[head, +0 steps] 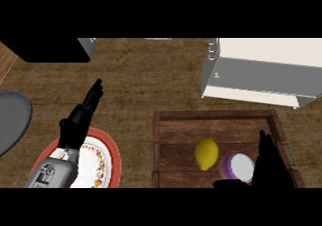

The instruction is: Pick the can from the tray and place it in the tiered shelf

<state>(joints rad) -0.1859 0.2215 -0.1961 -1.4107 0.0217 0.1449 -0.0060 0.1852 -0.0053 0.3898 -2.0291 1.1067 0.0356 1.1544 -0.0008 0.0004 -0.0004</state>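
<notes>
A purple can with a white top lies in the wooden tray at the lower right, beside a yellow lemon. My right hand is at the can's right side, fingers straight and pointing away from me, thumb spread below the can. The hand touches or overlaps the can's right edge and hides it; its fingers are not curled round the can. The white and grey tiered shelf stands beyond the tray at the upper right. My left hand rests open at the left, fingers up, over a plate.
A red-rimmed patterned plate lies under my left forearm. A dark grey round plate sits at the left edge. A black block is at the top left. Bare wooden counter lies between the plate, tray and shelf.
</notes>
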